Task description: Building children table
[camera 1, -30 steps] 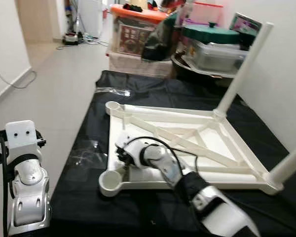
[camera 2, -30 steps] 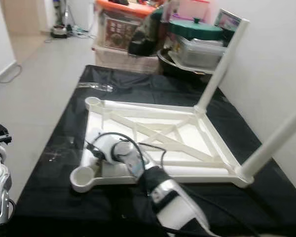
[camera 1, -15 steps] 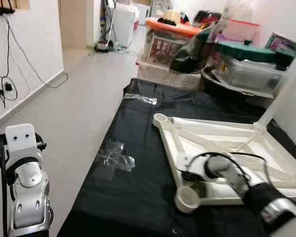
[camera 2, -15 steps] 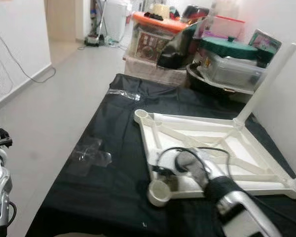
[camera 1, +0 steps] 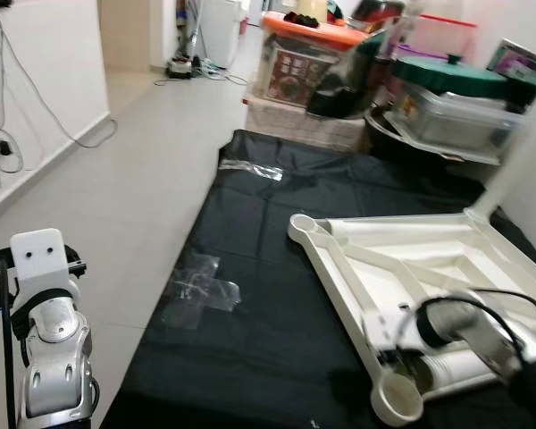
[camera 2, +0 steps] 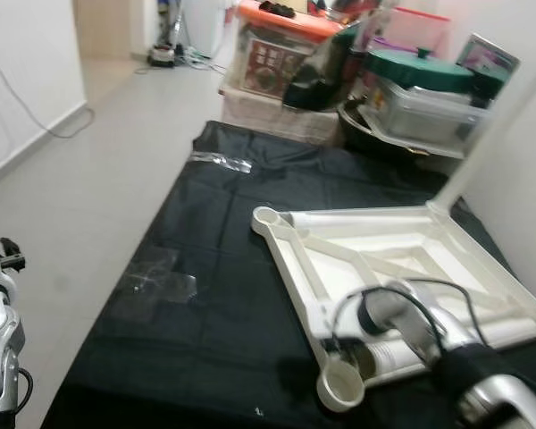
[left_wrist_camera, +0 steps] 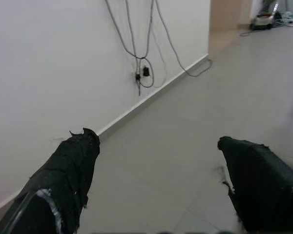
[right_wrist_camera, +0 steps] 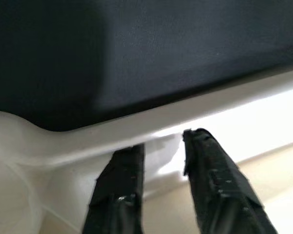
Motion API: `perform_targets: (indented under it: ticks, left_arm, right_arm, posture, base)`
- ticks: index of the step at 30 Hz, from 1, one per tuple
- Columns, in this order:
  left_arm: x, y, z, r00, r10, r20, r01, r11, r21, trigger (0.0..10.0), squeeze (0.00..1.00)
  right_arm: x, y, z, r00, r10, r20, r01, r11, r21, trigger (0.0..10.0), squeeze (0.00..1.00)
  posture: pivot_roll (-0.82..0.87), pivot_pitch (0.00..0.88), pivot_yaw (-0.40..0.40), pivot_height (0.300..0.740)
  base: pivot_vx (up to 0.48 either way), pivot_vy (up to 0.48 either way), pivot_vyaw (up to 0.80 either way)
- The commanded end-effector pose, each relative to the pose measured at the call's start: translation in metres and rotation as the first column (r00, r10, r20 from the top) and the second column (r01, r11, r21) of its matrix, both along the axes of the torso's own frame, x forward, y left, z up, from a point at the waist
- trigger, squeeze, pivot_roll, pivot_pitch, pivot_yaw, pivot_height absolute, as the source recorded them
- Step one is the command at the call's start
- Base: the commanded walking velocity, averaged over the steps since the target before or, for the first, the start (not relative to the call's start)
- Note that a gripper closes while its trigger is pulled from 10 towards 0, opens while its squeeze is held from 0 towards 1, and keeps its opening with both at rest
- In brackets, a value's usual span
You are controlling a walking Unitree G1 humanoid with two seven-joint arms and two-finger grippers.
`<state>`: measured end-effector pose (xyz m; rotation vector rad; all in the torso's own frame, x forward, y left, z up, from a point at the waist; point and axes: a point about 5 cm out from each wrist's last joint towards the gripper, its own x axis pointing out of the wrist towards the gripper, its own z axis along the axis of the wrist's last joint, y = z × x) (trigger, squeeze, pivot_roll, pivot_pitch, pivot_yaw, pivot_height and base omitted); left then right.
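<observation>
The white children's table top lies upside down on a black sheet. One white leg stands upright at its far right corner. An empty round leg socket sits at the near corner. My right gripper is at the frame's near rim beside that socket. In the right wrist view, the right gripper is partly open at the white rim. A white tube lies inside the frame next to it. My left arm hangs idle at the left, and the left gripper is open over the floor.
Stacked storage boxes, one with an orange lid and one with a green lid, crowd the far end of the sheet. A crumpled piece of clear tape lies on the sheet. Tiled floor runs along the left, with cables on the wall.
The table top has swung and slid to the right across the sheet with my right gripper on its rim. The camera has also shifted. The left arm hangs as before.
</observation>
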<state>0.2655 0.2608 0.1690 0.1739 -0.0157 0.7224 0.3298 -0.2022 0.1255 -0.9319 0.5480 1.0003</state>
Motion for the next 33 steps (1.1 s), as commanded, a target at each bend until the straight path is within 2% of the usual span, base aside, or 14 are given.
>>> perform_targets:
  ticks: [1,2,4,8,15,16,17,18,20,21,22,24,26,33]
  left_arm:
    - [0.003,-0.006,-0.003,1.000,-0.026,-0.013,0.025,1.000,-0.012,10.0,0.00]
    - [0.003,-0.007,-0.002,1.000,-0.026,-0.012,0.026,1.000,-0.011,10.0,0.00]
    - [0.003,-0.007,-0.002,1.000,-0.026,-0.012,0.026,1.000,-0.011,10.0,0.00]
    - [0.002,-0.008,-0.001,0.999,-0.035,-0.010,0.035,0.999,-0.009,10.0,0.00]
    - [0.003,-0.008,-0.001,0.999,-0.040,-0.011,0.040,0.999,-0.010,10.0,0.00]
    - [0.003,-0.008,-0.001,0.999,-0.042,-0.012,0.042,0.999,-0.010,10.0,0.00]
    - [0.003,-0.008,-0.001,0.999,-0.042,-0.012,0.042,0.999,-0.010,10.0,0.00]
    - [0.003,-0.009,-0.002,0.999,-0.045,-0.014,0.045,0.999,-0.011,10.0,0.00]
    - [0.003,-0.009,-0.002,0.999,-0.047,-0.015,0.047,0.999,-0.012,10.0,0.00]
    - [0.003,-0.009,-0.002,0.999,-0.047,-0.015,0.047,0.999,-0.012,10.0,0.00]
    - [0.005,-0.009,-0.002,0.998,-0.053,-0.015,0.053,0.998,-0.015,10.0,0.00]
    - [0.005,-0.009,-0.002,0.998,-0.053,-0.015,0.053,0.998,-0.015,10.0,0.00]
    - [0.007,-0.011,-0.002,0.998,-0.070,-0.009,0.070,0.997,-0.016,10.0,0.00]
    - [0.011,-0.020,-0.001,0.990,-0.139,-0.004,0.139,0.990,-0.017,10.0,0.00]
  right_arm:
    - [0.017,0.008,0.021,0.988,-0.130,0.086,0.115,0.980,0.160,10.0,1.00]
    - [0.024,0.021,0.031,0.979,-0.174,0.108,0.141,0.954,0.264,10.0,1.00]
    - [0.024,0.021,0.031,0.979,-0.174,0.108,0.141,0.954,0.264,10.0,1.00]
    - [0.035,0.056,0.069,0.944,-0.292,0.155,0.184,0.853,0.488,10.0,1.00]
    - [0.041,0.059,0.070,0.902,-0.421,0.097,0.301,0.773,0.559,10.0,1.00]
    - [0.043,0.063,0.060,0.862,-0.506,0.015,0.398,0.696,0.597,10.0,1.00]
    - [0.043,0.063,0.060,0.862,-0.506,0.015,0.398,0.696,0.597,10.0,1.00]
    - [0.043,0.071,0.043,0.797,-0.596,-0.094,0.521,0.601,0.606,10.0,1.00]
    - [0.041,0.078,0.026,0.728,-0.659,-0.189,0.620,0.517,0.590,10.0,1.00]
    - [0.041,0.078,0.026,0.728,-0.659,-0.189,0.620,0.517,0.590,10.0,1.00]
    - [0.034,0.084,-0.003,0.598,-0.737,-0.316,0.757,0.388,0.526,10.0,0.00]
    - [0.034,0.084,-0.003,0.598,-0.737,-0.316,0.757,0.388,0.526,10.0,0.00]
    - [0.030,0.083,-0.017,0.538,-0.760,-0.365,0.805,0.335,0.490,10.0,0.00]
    - [0.023,0.082,-0.031,0.523,-0.763,-0.379,0.829,0.352,0.435,10.0,0.00]
  posture:
    - [0.07,0.000,-0.178,0.740]
    - [0.07,0.000,-0.178,0.740]
    - [0.07,0.000,-0.178,0.740]
    - [0.07,0.000,-0.176,0.740]
    - [0.07,0.000,-0.170,0.740]
    - [0.07,0.000,-0.170,0.740]
    - [0.07,0.000,-0.170,0.740]
    - [0.07,0.000,-0.171,0.740]
    - [0.08,0.000,-0.171,0.740]
    - [0.08,0.000,-0.171,0.740]
    - [0.07,0.000,-0.167,0.740]
    - [0.07,0.000,-0.167,0.740]
    - [0.07,0.000,-0.166,0.740]
    - [0.08,0.000,-0.164,0.740]
  base:
    - [0.000,0.000,0.00]
    - [0.000,0.000,0.00]
    - [0.000,0.000,0.00]
    - [0.000,0.000,0.00]
    - [0.000,0.000,0.00]
    - [0.000,0.000,0.00]
    - [0.000,0.000,0.00]
    - [0.000,0.000,0.00]
    - [0.000,0.000,0.00]
    - [0.000,0.000,0.00]
    - [0.000,0.000,0.00]
    - [0.000,0.000,0.00]
    - [0.000,0.000,0.00]
    - [0.000,0.000,0.00]
